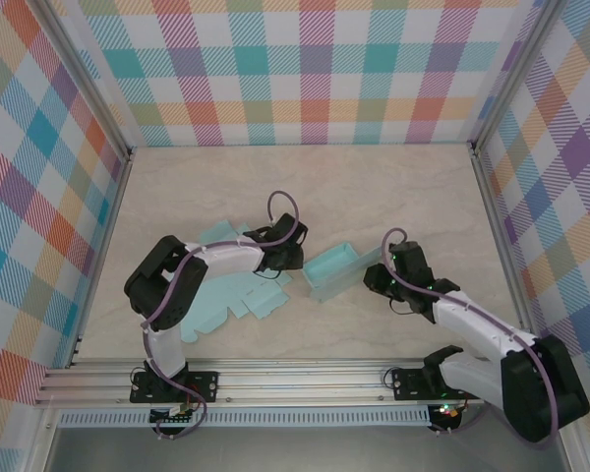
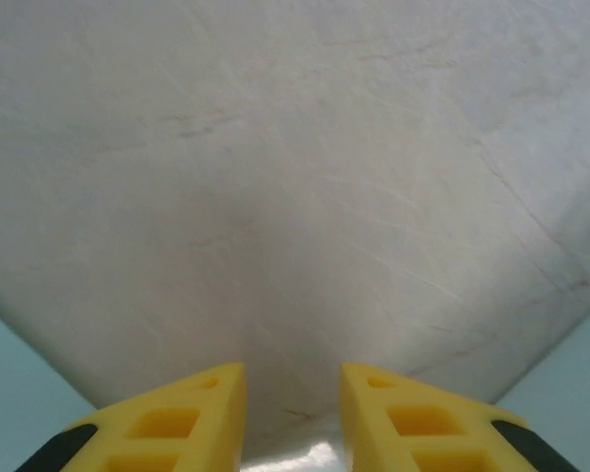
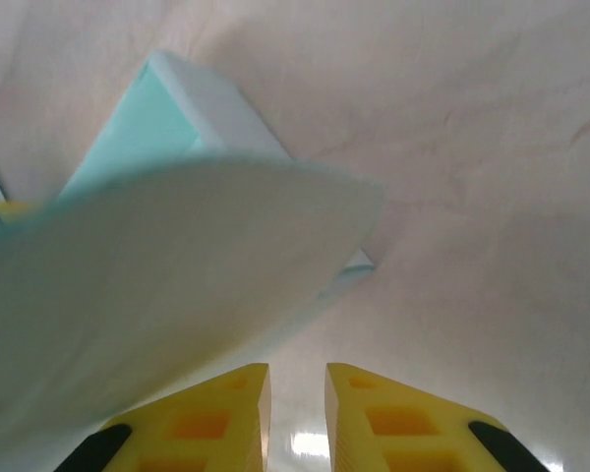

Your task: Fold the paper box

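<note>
The pale teal paper box (image 1: 332, 272) stands partly folded in the middle of the table, with raised walls. My left gripper (image 1: 291, 258) is just left of it. In the left wrist view its yellow fingers (image 2: 293, 369) stand a narrow gap apart, with nothing between them, over bare table. My right gripper (image 1: 377, 278) is at the box's right end. In the right wrist view a curved box flap (image 3: 167, 295) hangs above the left finger, and the jaws (image 3: 297, 369) are nearly together with only table showing in the gap.
Flat teal paper pieces (image 1: 244, 298) lie left of the box, under the left arm. Checked walls enclose the table (image 1: 305, 187) on three sides. A metal rail (image 1: 305, 379) runs along the near edge.
</note>
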`<state>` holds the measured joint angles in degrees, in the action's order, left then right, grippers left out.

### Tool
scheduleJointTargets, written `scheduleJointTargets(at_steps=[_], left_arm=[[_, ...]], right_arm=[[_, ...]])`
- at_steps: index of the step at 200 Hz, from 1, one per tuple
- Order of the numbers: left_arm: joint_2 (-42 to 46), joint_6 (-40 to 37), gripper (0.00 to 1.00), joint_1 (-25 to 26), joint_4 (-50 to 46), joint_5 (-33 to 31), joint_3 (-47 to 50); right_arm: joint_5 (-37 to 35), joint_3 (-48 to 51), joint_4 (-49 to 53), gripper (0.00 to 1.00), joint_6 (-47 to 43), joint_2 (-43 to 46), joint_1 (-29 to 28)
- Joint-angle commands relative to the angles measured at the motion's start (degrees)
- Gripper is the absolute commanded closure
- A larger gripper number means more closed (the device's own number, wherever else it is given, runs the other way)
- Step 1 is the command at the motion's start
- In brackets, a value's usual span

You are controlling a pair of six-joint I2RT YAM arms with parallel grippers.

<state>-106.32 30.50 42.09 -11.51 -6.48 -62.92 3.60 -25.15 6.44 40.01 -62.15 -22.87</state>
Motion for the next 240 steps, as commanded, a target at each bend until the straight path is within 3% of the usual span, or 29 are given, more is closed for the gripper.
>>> scheduleJointTargets(at_steps=[1,79,116,135,169,209,223,240], left_arm=[[1.77,3.20,0.69,3.39,3.86,0.86,1.16],[8.30,13.72,0.69,15.50,13.28,-8.00,9.56],[14.05,13.57,0.67,16.85,10.51,-15.43,12.24],[15.60,6.94,0.61,15.41,5.43,-18.86,9.15],[9.42,-14.57,0.48,11.67,-1.76,-23.14,-2.10],[-0.91,-34.37,0.36,8.84,-2.56,-14.04,-12.04],[-4.77,-37.52,0.32,8.80,-5.99,-11.04,-16.26],[-8.90,-39.04,0.30,8.85,-7.85,-12.21,-20.13]], right_arm=[[3.96,-2.87,-5.50,0.77,-2.57,-2.68,2.89],[14.97,-15.08,-9.32,0.75,-3.70,-20.27,14.30],[9.60,-18.50,3.15,0.66,-7.40,-16.69,18.17],[4.27,-16.35,9.66,0.59,-8.44,-9.82,18.13],[-0.15,-10.77,20.96,0.49,-8.73,6.35,18.16],[-0.75,-9.46,32.61,0.28,-8.72,21.91,18.15],[0.20,-10.42,34.74,0.22,-8.70,24.60,18.14],[1.90,-11.40,35.94,0.17,-8.46,26.43,18.12]])
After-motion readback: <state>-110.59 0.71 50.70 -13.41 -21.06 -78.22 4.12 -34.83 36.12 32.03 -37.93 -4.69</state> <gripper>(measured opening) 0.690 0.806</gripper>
